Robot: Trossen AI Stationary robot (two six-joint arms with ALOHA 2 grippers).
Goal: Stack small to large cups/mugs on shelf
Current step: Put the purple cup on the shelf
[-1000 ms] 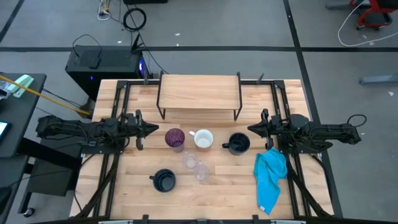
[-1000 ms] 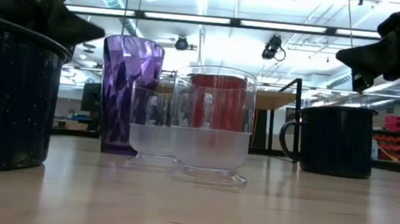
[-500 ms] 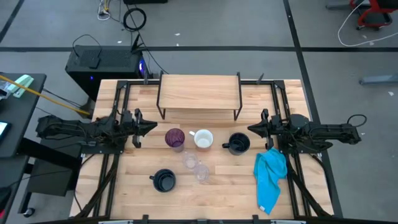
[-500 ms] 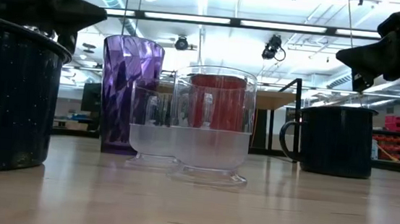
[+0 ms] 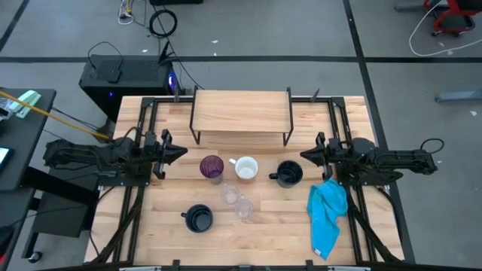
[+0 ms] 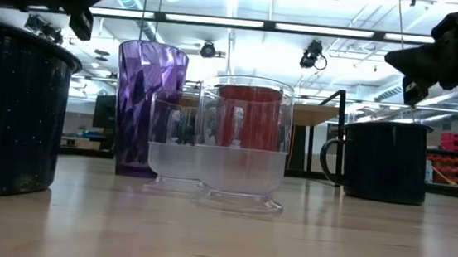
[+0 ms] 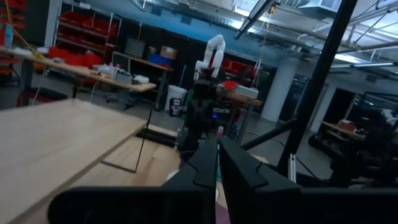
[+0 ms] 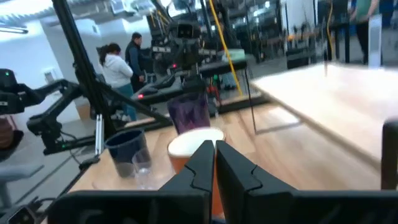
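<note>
We hold both hands pinched shut and empty, left hand (image 5: 179, 151) and right hand (image 5: 306, 156) flanking the cups (image 5: 235, 200) below the bare shelf (image 5: 241, 111), since nothing is stacked yet.

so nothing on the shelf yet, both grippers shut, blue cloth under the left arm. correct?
Not quite: the high view shows the blue cloth beside the right gripper, not the left. The shelf is bare and both grippers, including the left gripper, are shut.

The wooden table (image 5: 151, 233) carries six cups between both grippers, a bare shelf (image 5: 241, 113), and a blue cloth (image 5: 325, 214) under the right gripper (image 5: 305, 156).
</note>
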